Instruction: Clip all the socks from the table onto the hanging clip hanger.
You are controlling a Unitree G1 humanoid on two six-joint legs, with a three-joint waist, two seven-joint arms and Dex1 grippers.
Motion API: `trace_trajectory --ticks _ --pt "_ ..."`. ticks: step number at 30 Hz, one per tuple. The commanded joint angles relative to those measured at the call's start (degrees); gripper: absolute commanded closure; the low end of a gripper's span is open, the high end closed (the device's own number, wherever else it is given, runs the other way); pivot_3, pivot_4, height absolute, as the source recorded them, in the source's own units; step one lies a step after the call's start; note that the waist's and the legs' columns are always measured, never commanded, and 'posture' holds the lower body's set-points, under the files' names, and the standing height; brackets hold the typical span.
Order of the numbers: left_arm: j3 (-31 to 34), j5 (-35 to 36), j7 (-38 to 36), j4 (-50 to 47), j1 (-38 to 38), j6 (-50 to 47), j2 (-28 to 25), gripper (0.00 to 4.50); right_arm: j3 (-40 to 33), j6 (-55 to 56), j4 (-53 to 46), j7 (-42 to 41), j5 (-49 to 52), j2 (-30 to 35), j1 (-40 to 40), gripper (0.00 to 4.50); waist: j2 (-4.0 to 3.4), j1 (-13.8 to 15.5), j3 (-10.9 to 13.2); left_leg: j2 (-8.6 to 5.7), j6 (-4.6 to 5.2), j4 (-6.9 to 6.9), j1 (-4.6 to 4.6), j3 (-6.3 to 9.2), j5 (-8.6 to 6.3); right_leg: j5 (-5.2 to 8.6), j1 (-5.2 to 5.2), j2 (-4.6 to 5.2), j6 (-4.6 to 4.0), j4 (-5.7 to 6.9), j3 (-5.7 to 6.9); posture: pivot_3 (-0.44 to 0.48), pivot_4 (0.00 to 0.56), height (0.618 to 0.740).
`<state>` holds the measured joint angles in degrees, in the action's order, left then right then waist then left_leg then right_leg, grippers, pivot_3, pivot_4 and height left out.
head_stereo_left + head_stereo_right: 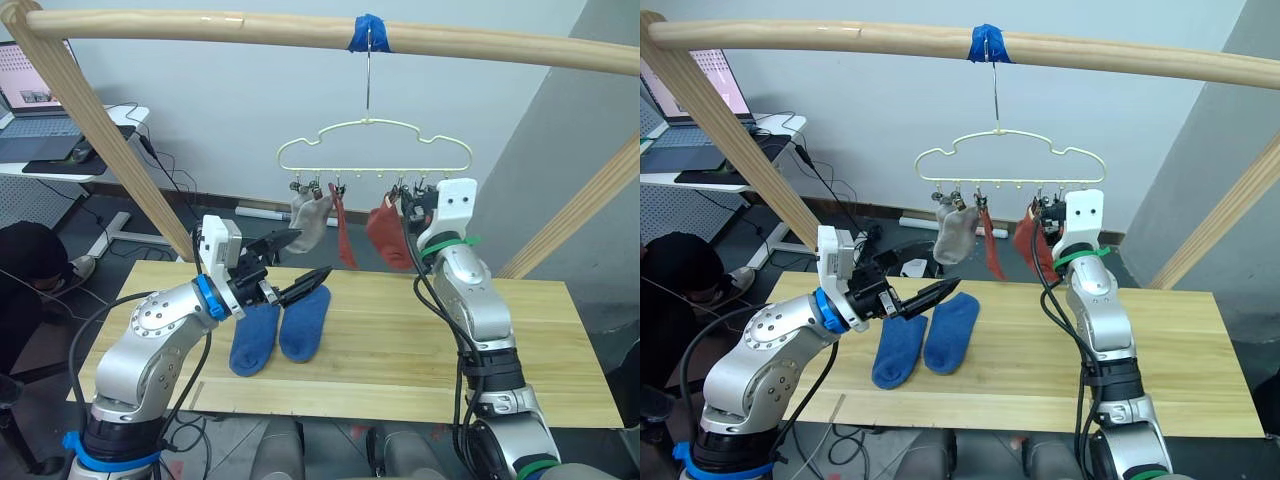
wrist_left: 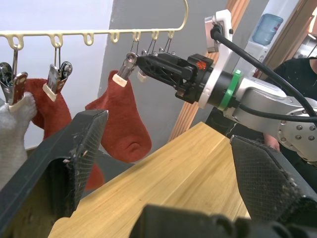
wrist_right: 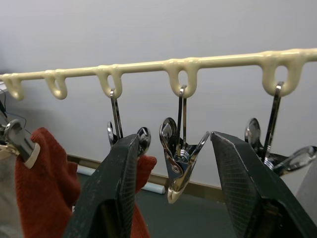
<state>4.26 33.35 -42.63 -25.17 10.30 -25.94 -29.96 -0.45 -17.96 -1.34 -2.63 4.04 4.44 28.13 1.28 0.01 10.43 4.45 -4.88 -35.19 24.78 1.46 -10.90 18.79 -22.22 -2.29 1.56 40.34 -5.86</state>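
Note:
The pale-yellow clip hanger (image 1: 375, 150) hangs by its hook from the top pole. Two light grey socks (image 1: 312, 222) and two red socks (image 1: 345, 238) (image 1: 388, 235) hang from its clips. Two blue socks (image 1: 255, 338) (image 1: 306, 322) lie side by side on the table (image 1: 420, 350). My left gripper (image 1: 310, 255) is open and empty, held above the blue socks and pointing toward the hanger. My right gripper (image 3: 173, 138) is raised to the hanger's right end, open, with a bare metal clip (image 3: 181, 158) between its fingers and a red sock (image 3: 42, 173) beside it.
Wooden poles frame the scene: a top bar (image 1: 200, 28) and slanted legs at left (image 1: 110, 140) and right (image 1: 590, 200). A desk with a laptop (image 1: 40, 110) and a person (image 1: 25, 265) are at the far left.

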Motion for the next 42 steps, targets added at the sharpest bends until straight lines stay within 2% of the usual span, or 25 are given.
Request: trace_trajectory --ticks 1,11,29,42 --pt "-0.38 -0.18 0.18 -2.39 0.18 1.11 0.08 0.00 0.16 -0.07 -3.93 -1.14 0.09 0.69 -0.60 2.10 0.00 -0.02 0.00 0.00 0.00 0.00 0.00 0.00 0.00 0.00 0.00 0.00 0.00 0.01 0.00 0.112 0.139 0.740" --pt "-0.91 -0.37 -0.03 -1.70 0.68 1.51 0.06 0.00 -0.19 -2.09 -4.27 -0.02 -0.98 0.45 -1.03 2.10 0.00 -0.03 0.00 0.00 0.00 -0.06 -0.02 0.00 0.01 0.00 0.00 -0.01 0.00 0.09 -0.01 0.102 0.142 0.740" --pt "-0.95 -0.66 0.80 -2.37 -0.17 1.77 0.41 0.00 -3.10 -1.01 3.35 3.85 0.45 -3.94 6.18 2.10 0.00 -0.04 0.00 0.00 0.00 -0.22 -0.02 0.00 0.01 0.00 -0.02 -0.01 0.00 0.29 -0.02 0.128 0.144 0.740" --pt "-0.75 -0.79 1.21 -2.88 -1.06 1.89 0.34 0.00 -1.25 -2.61 -1.76 -0.27 0.17 -1.12 1.58 2.10 -0.01 -0.04 0.00 -0.01 0.01 -0.59 -0.02 0.00 0.00 0.01 -0.01 -0.03 0.00 0.53 -0.05 0.126 0.150 0.740"
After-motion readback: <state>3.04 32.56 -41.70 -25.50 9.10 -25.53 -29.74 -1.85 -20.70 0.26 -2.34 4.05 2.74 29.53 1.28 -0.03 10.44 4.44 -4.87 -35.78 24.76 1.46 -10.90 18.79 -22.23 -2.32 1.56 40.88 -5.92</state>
